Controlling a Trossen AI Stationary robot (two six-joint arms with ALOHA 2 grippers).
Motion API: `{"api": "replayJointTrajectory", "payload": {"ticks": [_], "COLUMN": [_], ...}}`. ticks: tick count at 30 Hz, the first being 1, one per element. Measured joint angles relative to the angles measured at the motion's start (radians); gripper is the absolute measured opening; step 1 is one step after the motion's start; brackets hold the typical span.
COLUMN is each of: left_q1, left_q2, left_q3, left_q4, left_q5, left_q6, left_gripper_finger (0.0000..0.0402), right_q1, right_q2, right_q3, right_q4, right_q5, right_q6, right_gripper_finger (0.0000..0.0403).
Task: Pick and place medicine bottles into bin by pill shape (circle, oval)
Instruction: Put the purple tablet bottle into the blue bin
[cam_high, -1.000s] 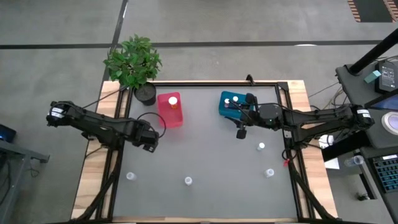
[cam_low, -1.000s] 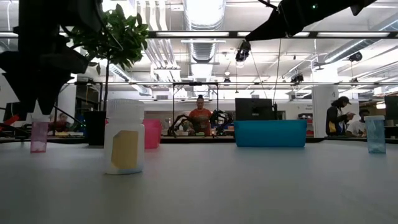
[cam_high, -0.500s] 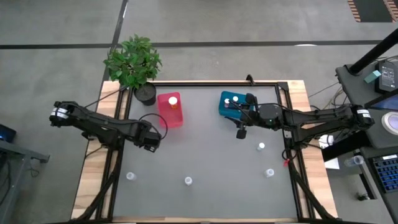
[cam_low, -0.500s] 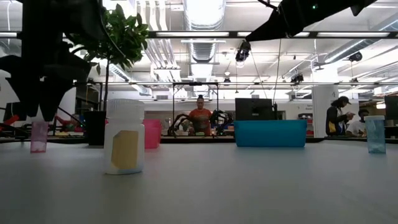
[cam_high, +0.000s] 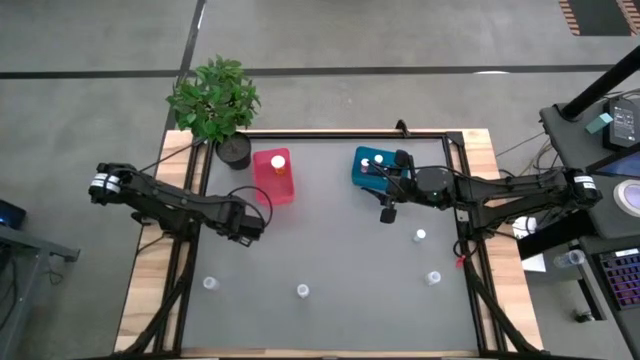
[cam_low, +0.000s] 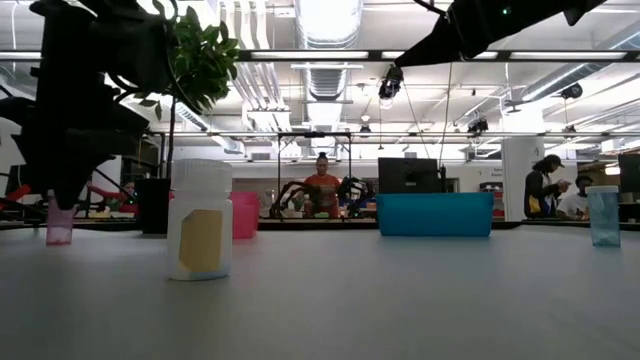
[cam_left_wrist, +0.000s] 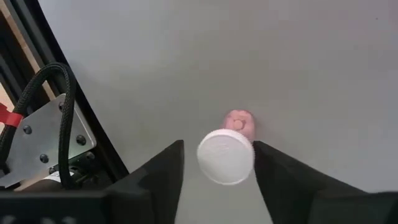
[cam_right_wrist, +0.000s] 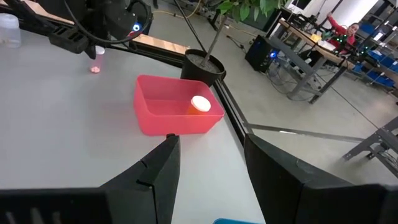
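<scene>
The left gripper (cam_left_wrist: 216, 163) is held over a pink bottle (cam_left_wrist: 226, 153) standing on the table (cam_high: 340, 240), its fingers apart on either side of the white cap, not seen to touch it. The right gripper (cam_right_wrist: 208, 163), jaws apart and empty, hangs by the teal bin (cam_high: 365, 166). The pink bin (cam_right_wrist: 171, 112) holds one bottle.

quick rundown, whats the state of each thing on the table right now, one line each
left gripper: jaws either side of a pink bottle, not visibly clamped
pink bottle: upright on the table, white cap on
right gripper: hanging beside the teal bin, nothing between its jaws
pink bin: open-topped, one bottle inside
teal bin: open-topped, white-capped bottles inside
loose bottles: standing upright, caps on
plant pot: upright by the pink bin
</scene>
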Motion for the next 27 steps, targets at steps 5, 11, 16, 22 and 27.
{"api": "replayJointTrajectory", "payload": {"ticks": [5,11,16,22,27], "left_q1": [0.0,0.0,0.0,0.0,0.0], "left_q2": [-0.004,-0.006,-0.006,0.002,0.048], "left_q3": [0.0,0.0,0.012,0.128,0.266], "left_q4": [-0.001,-0.003,-0.006,0.001,0.129], "left_q5": [0.0,-0.001,0.0,-0.022,-0.108], "left_q6": [0.002,0.018,0.019,0.091,0.272], "left_gripper_finger": [0.0112,0.0088,0.0099,0.0101,0.0101], "right_q1": [0.0,0.0,0.0,0.0,0.0], "right_q2": [0.0,0.0,0.0,0.0,0.0], "right_q3": [0.0,0.0,0.0,0.0,-0.001], "right_q4": [0.0,0.0,0.0,0.0,0.0], "right_q5": [0.0,0.0,0.0,0.0,0.0], "right_q6": [0.0,0.001,0.003,0.016,0.02], "right_gripper_finger": [0.0168,0.0168,0.0168,0.0168,0.0168]}}
